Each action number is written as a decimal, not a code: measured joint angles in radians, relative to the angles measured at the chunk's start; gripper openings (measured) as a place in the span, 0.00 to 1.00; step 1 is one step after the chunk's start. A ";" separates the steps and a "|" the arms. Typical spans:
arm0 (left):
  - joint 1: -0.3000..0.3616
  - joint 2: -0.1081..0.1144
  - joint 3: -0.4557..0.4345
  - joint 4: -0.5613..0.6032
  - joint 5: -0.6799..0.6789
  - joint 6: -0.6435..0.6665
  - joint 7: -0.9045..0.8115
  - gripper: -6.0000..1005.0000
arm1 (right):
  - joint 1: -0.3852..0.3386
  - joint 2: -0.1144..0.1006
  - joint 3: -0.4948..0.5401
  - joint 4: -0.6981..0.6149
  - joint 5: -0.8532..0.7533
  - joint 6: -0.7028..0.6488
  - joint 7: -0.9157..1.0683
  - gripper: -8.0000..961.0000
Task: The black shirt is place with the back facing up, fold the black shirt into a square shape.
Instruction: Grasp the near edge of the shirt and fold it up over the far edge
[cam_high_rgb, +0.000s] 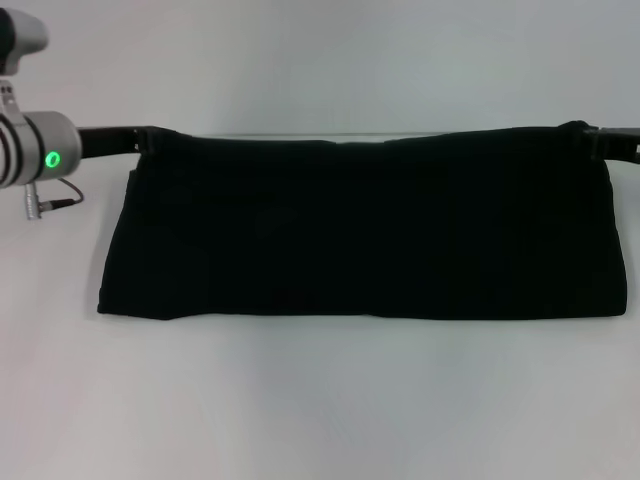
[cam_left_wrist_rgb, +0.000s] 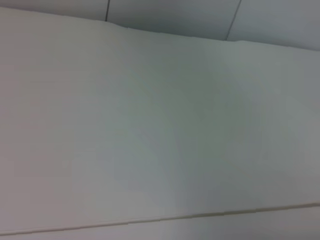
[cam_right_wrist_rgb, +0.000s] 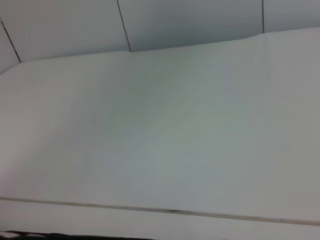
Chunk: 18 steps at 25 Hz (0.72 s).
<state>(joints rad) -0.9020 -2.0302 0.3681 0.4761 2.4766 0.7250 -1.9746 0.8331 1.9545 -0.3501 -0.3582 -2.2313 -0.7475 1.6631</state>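
Note:
The black shirt (cam_high_rgb: 360, 230) is stretched into a wide, low band across the middle of the head view, plain black with no print showing. Its upper edge runs straight and taut between two raised corners. My left gripper (cam_high_rgb: 148, 140) is at the upper left corner and my right gripper (cam_high_rgb: 583, 135) at the upper right corner, each shut on the cloth. The lower fold rests on the white table (cam_high_rgb: 320, 400). Both wrist views show white table surface and grey panels beyond its edge; the right wrist view has a thin dark strip of the shirt (cam_right_wrist_rgb: 30, 235) at its edge.
The silver wrist of my left arm (cam_high_rgb: 40, 145), with a green light and a cable, reaches in from the left. White table surface lies in front of the shirt, and a table seam (cam_left_wrist_rgb: 160, 217) crosses the left wrist view.

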 joint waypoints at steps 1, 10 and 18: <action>0.000 0.000 0.000 0.000 0.000 0.000 0.000 0.03 | 0.001 0.001 -0.001 0.000 -0.001 0.002 0.005 0.05; -0.012 -0.039 0.002 -0.019 -0.014 -0.171 0.016 0.29 | -0.006 0.006 -0.019 -0.011 0.004 0.040 0.018 0.15; 0.043 -0.031 -0.001 0.086 -0.024 0.064 -0.078 0.48 | -0.027 -0.026 -0.024 -0.032 0.005 -0.142 0.099 0.46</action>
<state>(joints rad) -0.8585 -2.0615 0.3673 0.5623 2.4524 0.7890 -2.0529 0.8063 1.9280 -0.3745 -0.3902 -2.2263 -0.8895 1.7617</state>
